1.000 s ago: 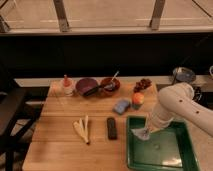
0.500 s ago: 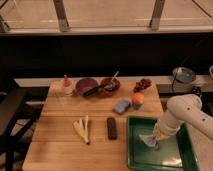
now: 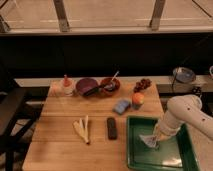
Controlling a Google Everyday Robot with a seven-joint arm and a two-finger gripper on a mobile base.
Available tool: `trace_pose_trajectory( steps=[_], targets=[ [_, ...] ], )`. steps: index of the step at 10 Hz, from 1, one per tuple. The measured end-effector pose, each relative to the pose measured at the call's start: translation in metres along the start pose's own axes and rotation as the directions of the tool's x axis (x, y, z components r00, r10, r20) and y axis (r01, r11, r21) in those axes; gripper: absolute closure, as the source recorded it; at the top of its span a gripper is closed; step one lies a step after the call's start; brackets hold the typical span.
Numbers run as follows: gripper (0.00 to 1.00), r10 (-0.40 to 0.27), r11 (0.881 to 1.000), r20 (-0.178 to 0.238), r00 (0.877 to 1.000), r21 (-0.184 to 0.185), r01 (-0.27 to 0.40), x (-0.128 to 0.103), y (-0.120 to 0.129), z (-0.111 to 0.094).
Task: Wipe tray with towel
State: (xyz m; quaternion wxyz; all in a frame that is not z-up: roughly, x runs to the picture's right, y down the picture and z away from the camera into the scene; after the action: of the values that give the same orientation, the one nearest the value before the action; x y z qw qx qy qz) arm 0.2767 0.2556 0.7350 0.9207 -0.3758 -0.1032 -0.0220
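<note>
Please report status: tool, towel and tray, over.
Tool shut on towel. Towel down on tray floor, near middle. Dark bar on table, left of tray, apart from it.

Your robot's arm (image 3: 184, 114) is smooth, thick and off-white, built of rounded tube-like segments joined at a bulbous elbow. It tapers to the gripper (image 3: 154, 140) at its tip, low and right of centre in the view, with the fingers drawn together.

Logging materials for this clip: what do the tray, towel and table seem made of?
The tray looks plastic: uniform green, glossy glare. The towel seems soft cloth, crumpled under the gripper, shut on it inside the tray. The table looks wooden: plank seams.
</note>
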Motion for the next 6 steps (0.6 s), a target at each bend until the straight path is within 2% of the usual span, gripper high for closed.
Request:
trace_pose_trajectory(
  steps=[2, 4, 6],
  targets=[
    [1.00, 0.012, 1.000, 0.009, 1.000, -0.006, -0.012, 0.002, -0.006, 0.005],
    [1.00, 0.025, 0.999, 0.037, 0.999, -0.021, -0.024, 0.006, -0.011, 0.019],
    [1.00, 0.038, 0.998, 0.067, 0.997, -0.056, -0.034, 0.006, -0.004, 0.036]
  ],
)
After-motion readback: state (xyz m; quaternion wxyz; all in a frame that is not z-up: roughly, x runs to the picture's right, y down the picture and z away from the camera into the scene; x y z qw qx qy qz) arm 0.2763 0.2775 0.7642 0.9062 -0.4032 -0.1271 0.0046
